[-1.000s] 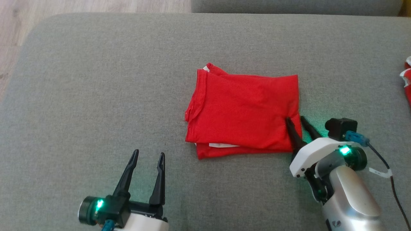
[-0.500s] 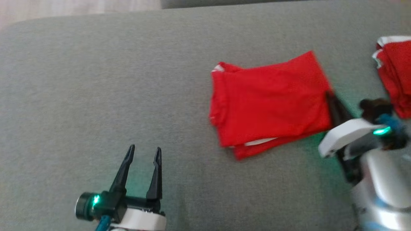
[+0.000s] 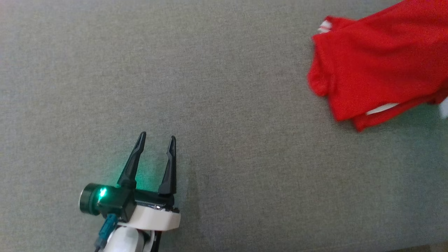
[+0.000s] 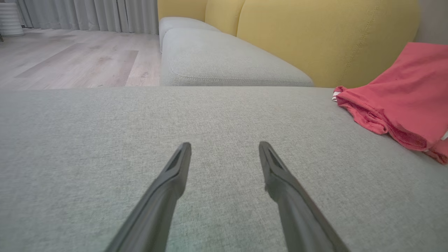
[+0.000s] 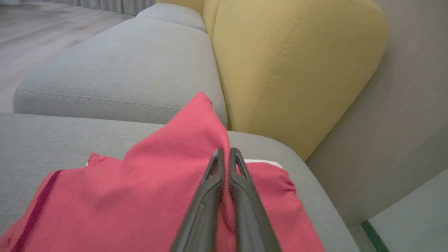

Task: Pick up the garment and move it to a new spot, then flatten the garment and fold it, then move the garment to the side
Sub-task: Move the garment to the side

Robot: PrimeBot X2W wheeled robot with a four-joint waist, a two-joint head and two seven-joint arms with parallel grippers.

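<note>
- A home living room: a grey sofa (image 4: 210, 115) fills the lower half of the left wrist view, with a second seat cushion (image 4: 224, 59) at upper centre.
- Plump yellow back cushions (image 4: 315, 38) with visible stitching line the top right of that frame.
- A pale wood-plank floor (image 4: 70, 59) spreads across the upper left and meets floor-length grey curtains (image 4: 87, 14) at the top edge.
- A red garment (image 4: 409, 91) rests on the seat at the right edge.

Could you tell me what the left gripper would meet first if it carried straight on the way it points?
Probably only bare grey cushion: the left gripper points along it, open, and the red garment lies off to its right.
</note>
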